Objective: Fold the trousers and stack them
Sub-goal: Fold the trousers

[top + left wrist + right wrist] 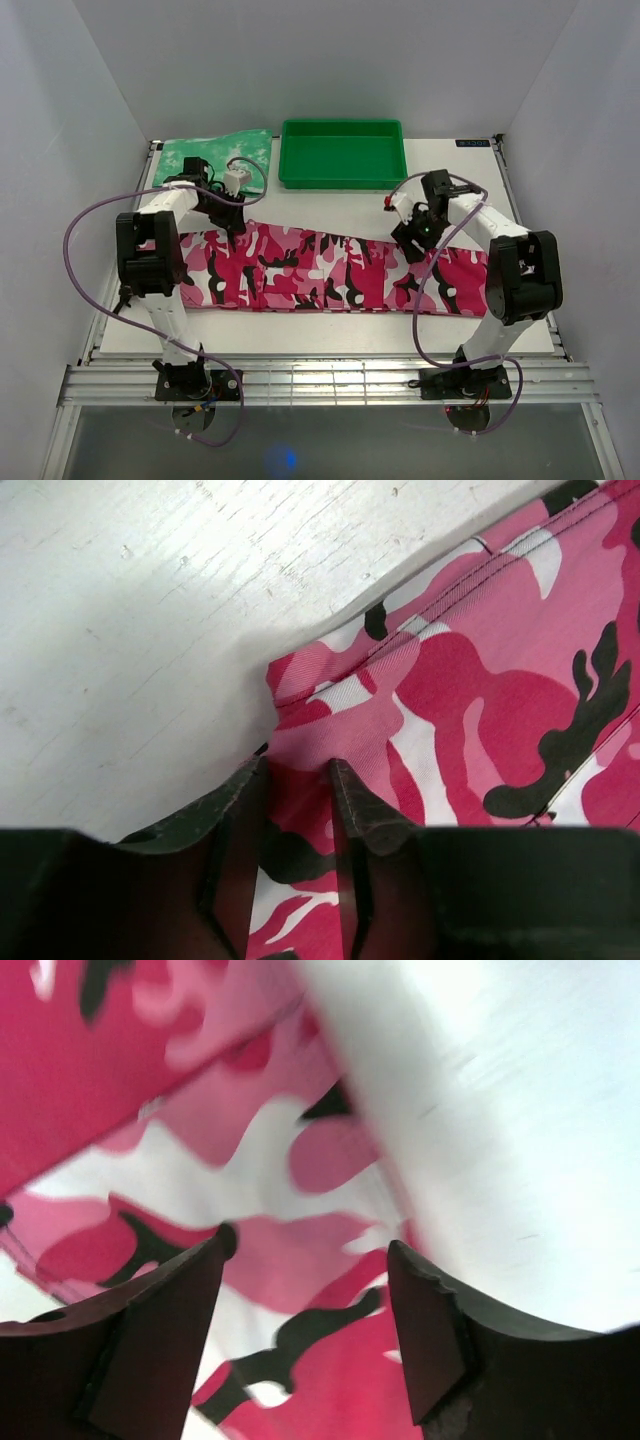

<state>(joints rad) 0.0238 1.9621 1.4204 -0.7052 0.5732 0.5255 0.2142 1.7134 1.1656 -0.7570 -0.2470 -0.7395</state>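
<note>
The pink, white and black camouflage trousers (320,270) lie stretched left to right across the middle of the white table (330,335). My left gripper (236,226) is at their far edge near the left end. In the left wrist view it (298,770) is closing on a raised fold of the trousers (480,680) close to a corner. My right gripper (410,236) hovers over the far edge towards the right end. In the right wrist view it (310,1245) is open, with the trousers (200,1110) below the spread fingers and bare table to the right.
A green tray (342,181) stands at the back centre of the table. A mottled green-and-white folded cloth (215,152) lies at the back left. Purple cables loop beside both arms. White walls close in the table on three sides.
</note>
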